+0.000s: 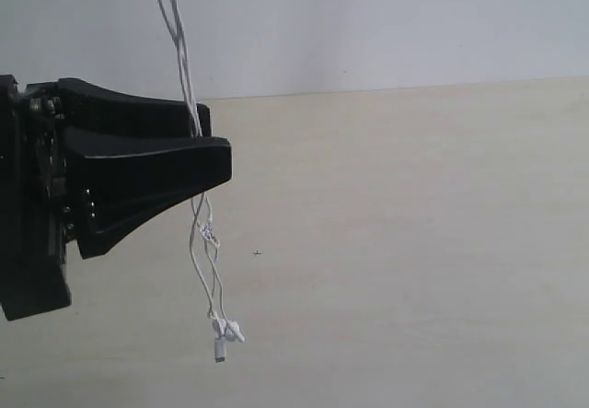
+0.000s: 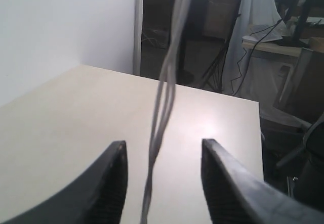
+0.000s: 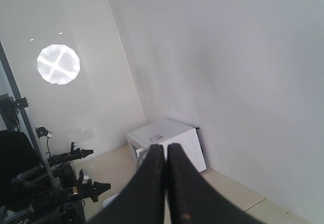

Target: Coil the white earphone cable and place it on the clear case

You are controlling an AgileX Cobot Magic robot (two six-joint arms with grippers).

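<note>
Left black two-finger gripper [image 1: 219,141] fills the exterior view's left edge, reaching in level over the pale wooden tabletop [image 1: 414,242], fingers [image 2: 114,183] spread, gripping nothing. Thin white earphone cable [image 1: 184,67] hangs vertically between them, its earbuds [image 1: 224,332] dangling below. Right black gripper [image 3: 166,149] points up at a white wall [image 3: 243,57], fingers pressed together. Can't tell if it pinches the cable.

Pale cream wooden table [image 1: 414,242], smooth matte top, far edge meeting a plain white wall [image 1: 368,21], 1 tiny dark speck [image 1: 256,253] on the surface near the middle of the exterior view.
</note>
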